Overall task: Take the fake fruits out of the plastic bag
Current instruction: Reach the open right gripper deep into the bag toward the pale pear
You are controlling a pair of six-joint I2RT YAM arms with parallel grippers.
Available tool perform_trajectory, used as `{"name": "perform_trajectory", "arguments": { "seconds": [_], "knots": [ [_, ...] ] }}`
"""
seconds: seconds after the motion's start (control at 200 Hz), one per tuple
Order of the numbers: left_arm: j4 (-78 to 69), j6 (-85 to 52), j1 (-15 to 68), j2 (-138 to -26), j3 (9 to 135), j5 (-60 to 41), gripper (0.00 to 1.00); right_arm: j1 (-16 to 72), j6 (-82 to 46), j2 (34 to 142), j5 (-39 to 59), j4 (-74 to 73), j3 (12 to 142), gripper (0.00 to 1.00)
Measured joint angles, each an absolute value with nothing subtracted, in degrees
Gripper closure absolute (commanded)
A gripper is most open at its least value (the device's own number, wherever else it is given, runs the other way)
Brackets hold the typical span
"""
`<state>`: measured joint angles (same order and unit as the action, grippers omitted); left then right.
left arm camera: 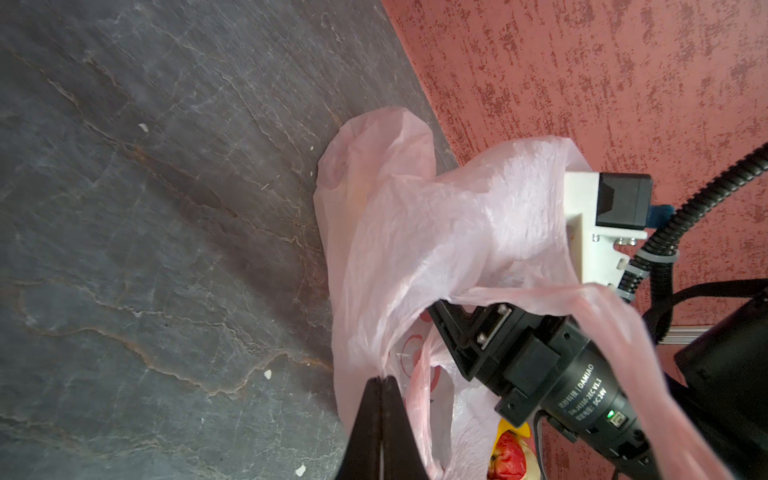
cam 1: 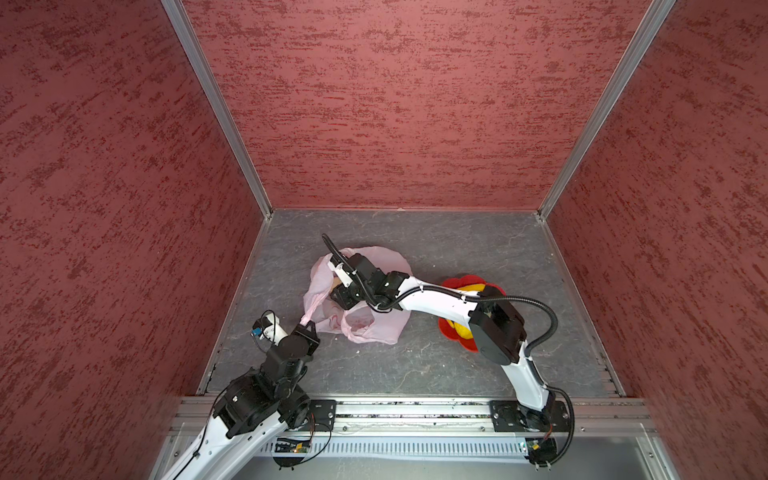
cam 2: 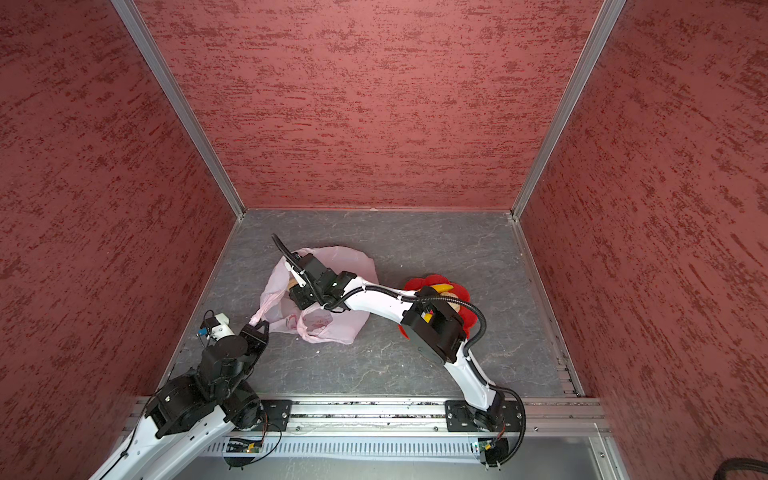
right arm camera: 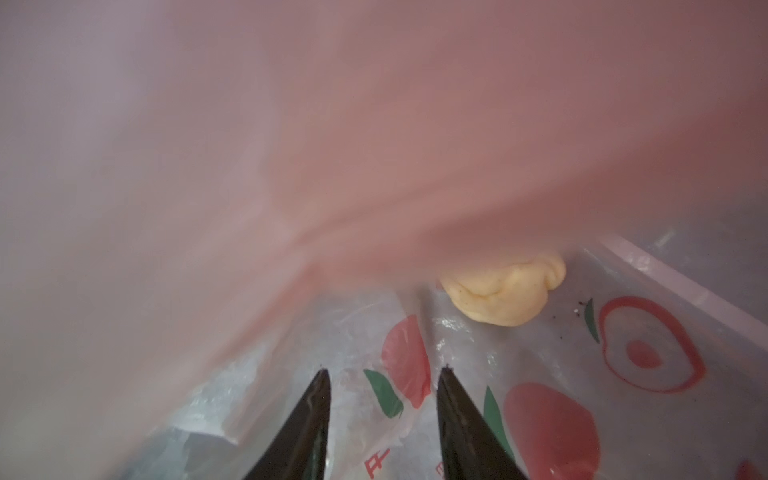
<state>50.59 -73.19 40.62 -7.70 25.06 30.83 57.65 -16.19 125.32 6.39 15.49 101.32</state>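
Here, bag [cam 1: 386,328] handle points toward left hand [cam 1: 306,325]

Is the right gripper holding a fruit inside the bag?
No, the right gripper stands open and empty inside the bag, and the beige fruit lies ahead, apart from it.

The left gripper [left arm camera: 380,379] was pinched shut on a handle of the plastic bag [left arm camera: 415,232], its arm folded low. The right arm [cam 1: 436,298] reached across the middle, wrist tipped down; the right gripper [right arm camera: 384,369] stood parted, seemingly empty.
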Motion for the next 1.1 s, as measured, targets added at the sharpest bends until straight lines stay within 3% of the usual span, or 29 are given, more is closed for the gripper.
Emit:
{"name": "perform_trajectory", "arguments": {
  "seconds": [0.085, 0.551, 1.097],
  "knots": [
    [52.66, -73.6, 40.62, -6.2, 24.84, 30.06, 1.0, 57.65, -15.81, 127.39, 4.93, 14.81, 102.89, 0.38],
    [58.5, -74.13, 40.62, -1.32, 21.85, 26.61, 1.0, 57.65, -17.19, 134.32, -0.47, 13.89, 109.54, 0.15],
    [58.52, -74.08, 40.62, -1.3, 21.85, 25.74, 1.0, 56.84, -19.75, 138.61, -2.31, 14.46, 113.91, 0.09]
  ]
}}
